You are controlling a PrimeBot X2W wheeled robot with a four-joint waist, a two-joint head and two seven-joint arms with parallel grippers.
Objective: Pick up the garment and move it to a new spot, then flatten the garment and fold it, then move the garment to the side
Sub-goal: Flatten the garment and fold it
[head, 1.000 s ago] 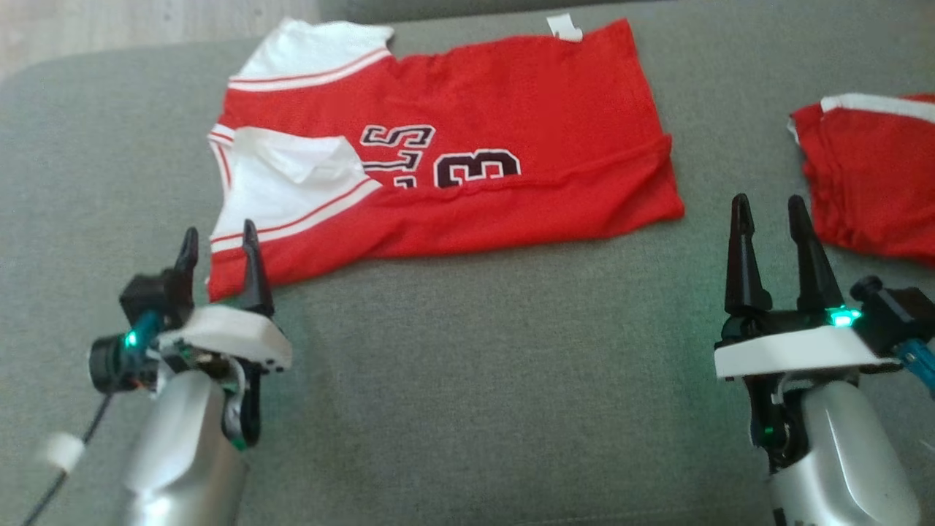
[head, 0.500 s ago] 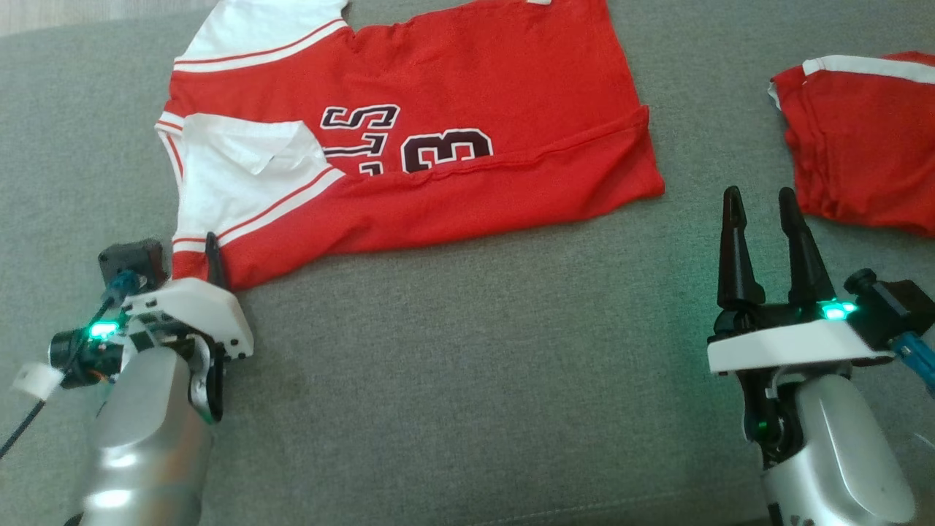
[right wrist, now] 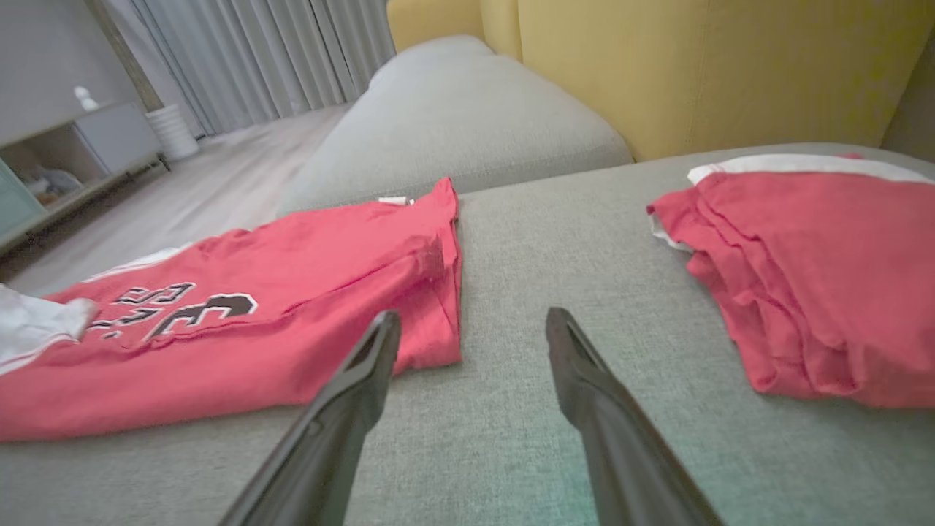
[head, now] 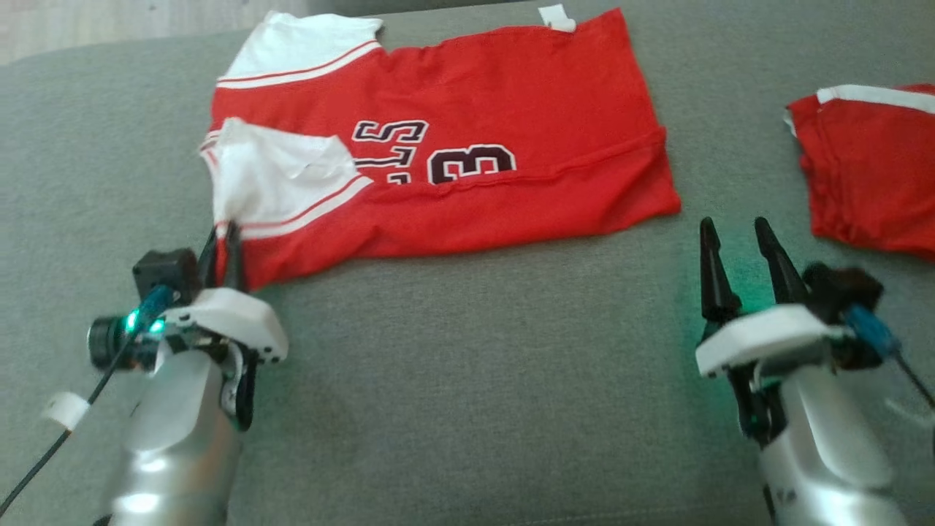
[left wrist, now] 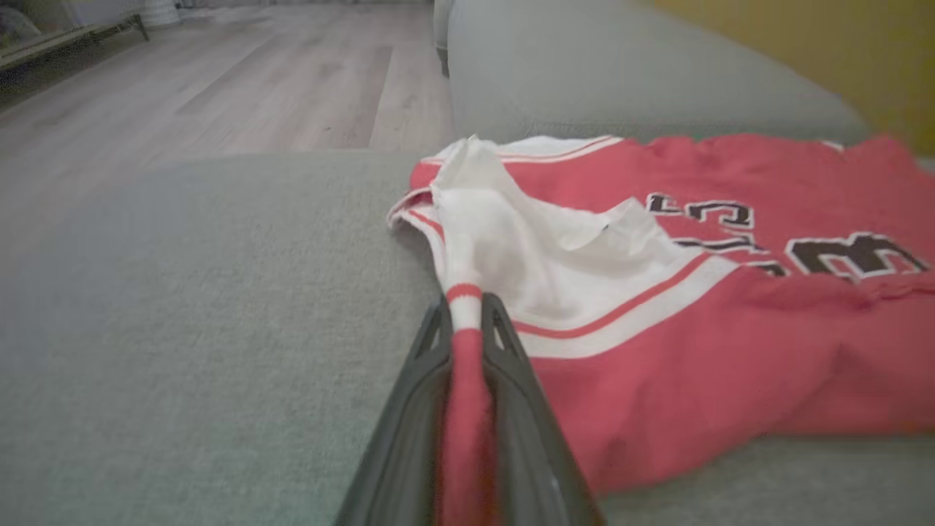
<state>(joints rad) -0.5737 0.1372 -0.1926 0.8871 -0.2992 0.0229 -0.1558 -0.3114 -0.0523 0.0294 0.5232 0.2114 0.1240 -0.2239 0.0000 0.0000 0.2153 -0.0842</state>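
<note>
Red jersey (head: 475,175) spread on grey sofa cushion (head: 467,380), number up. Left claw (head: 223,237) pinched narrow on jersey's near-left corner, hem bunched between fingers. Right claw (head: 734,228) spread wide, holding nothing, close beside jersey's near-right corner. Second red garment (head: 869,175) further right, apart.

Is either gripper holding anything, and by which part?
The left gripper is shut on the red jersey, pinching its near corner beside the white sleeve. The right gripper is open and holds nothing.

Red jersey (head: 511,95), black number 3 (head: 475,162), partly hidden letters (head: 391,131)
</note>
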